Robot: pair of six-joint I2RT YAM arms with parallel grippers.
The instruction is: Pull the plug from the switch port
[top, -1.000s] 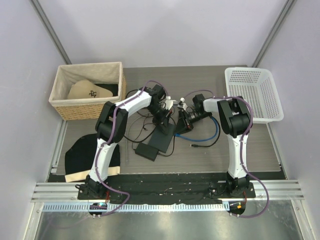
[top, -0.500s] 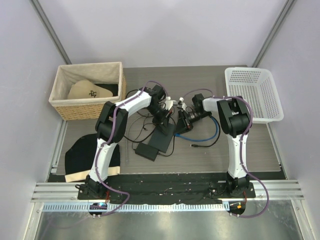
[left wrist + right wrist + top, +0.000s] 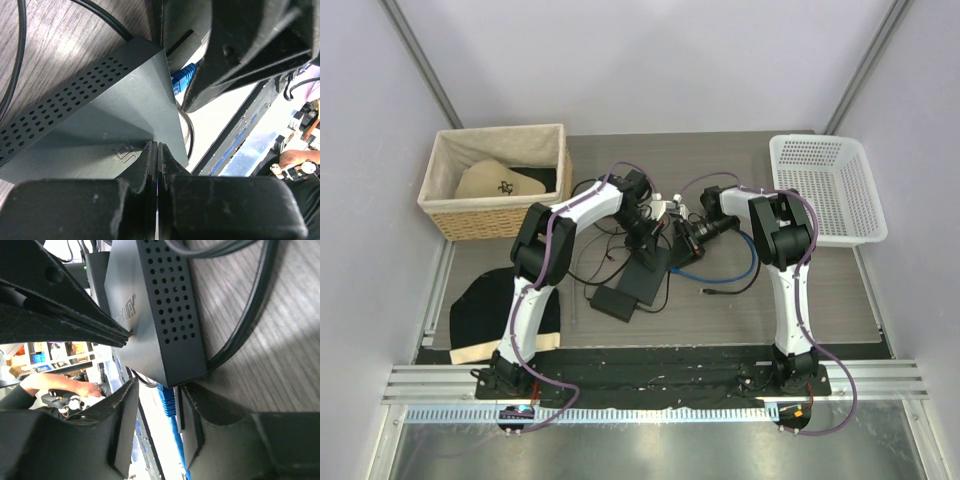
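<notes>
left gripper (image 3: 156, 150): closed, tips on switch (image 3: 100, 125) top
right gripper (image 3: 160, 386): half-open, straddling plug (image 3: 167, 401)
plug: nose in switch edge, long axis in line with right gripper's fingers

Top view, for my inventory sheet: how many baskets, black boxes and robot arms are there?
Baskets: 2, wicker basket and white plastic basket
Black boxes: 2, flat switch box and adapter brick
Robot arms: 2, left arm and right arm
Total: 6
</notes>
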